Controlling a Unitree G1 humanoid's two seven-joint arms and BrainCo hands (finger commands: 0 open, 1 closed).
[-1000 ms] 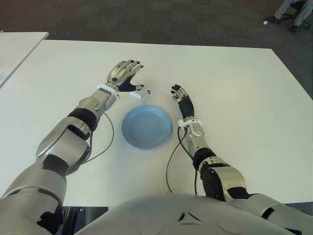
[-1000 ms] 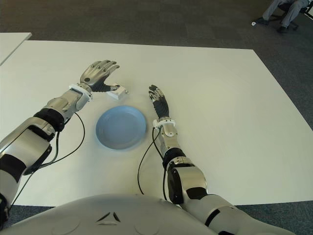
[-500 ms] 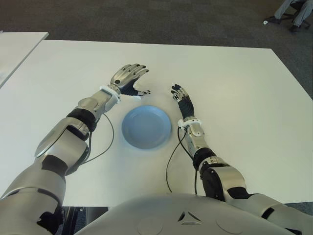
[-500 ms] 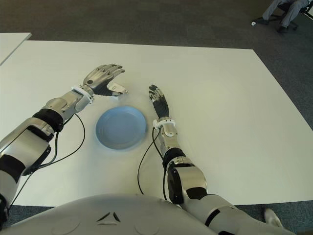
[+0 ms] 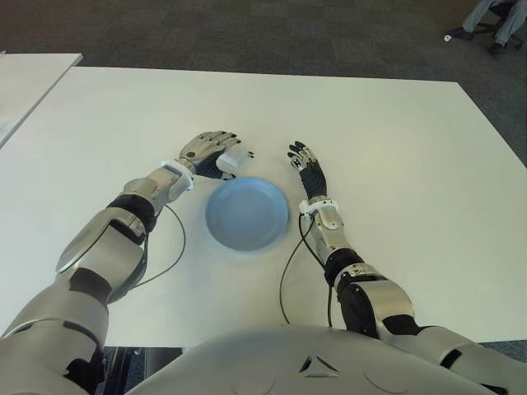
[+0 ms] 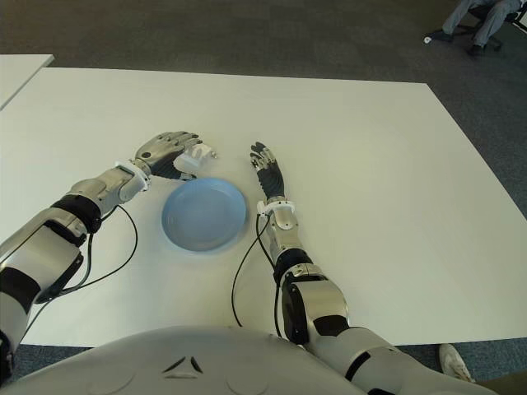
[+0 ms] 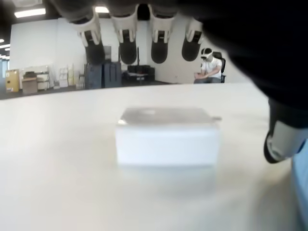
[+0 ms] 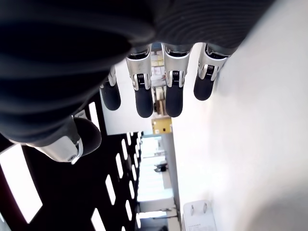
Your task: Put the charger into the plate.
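1 change stands out against the view from 1 second ago: the left hand (image 5: 207,153), which then showed raised with its fingers (image 7: 126,42) spread well beyond the charger (image 5: 236,160), now shows lowered and drawn back, its fingers arched over the white block. The charger itself has kept its place on the tabletop (image 5: 395,148), just beyond the far rim of the plate (image 5: 247,214), on the plate's left side. In the left wrist view 4 fingertips hang above and behind the charger and the thumb shows off to one side, with tabletop visible all round the block; the fingers are released and not yet pressing on it. The right hand (image 5: 306,166) shows in the same spot as before, just right of the plate's far edge, fingers stretched out and grasping nothing.

For the task this probably means the reach is over and the grasp is about to begin: the hand is caged round the charger, but closing, lifting and the short carry to the plate all remain undone.
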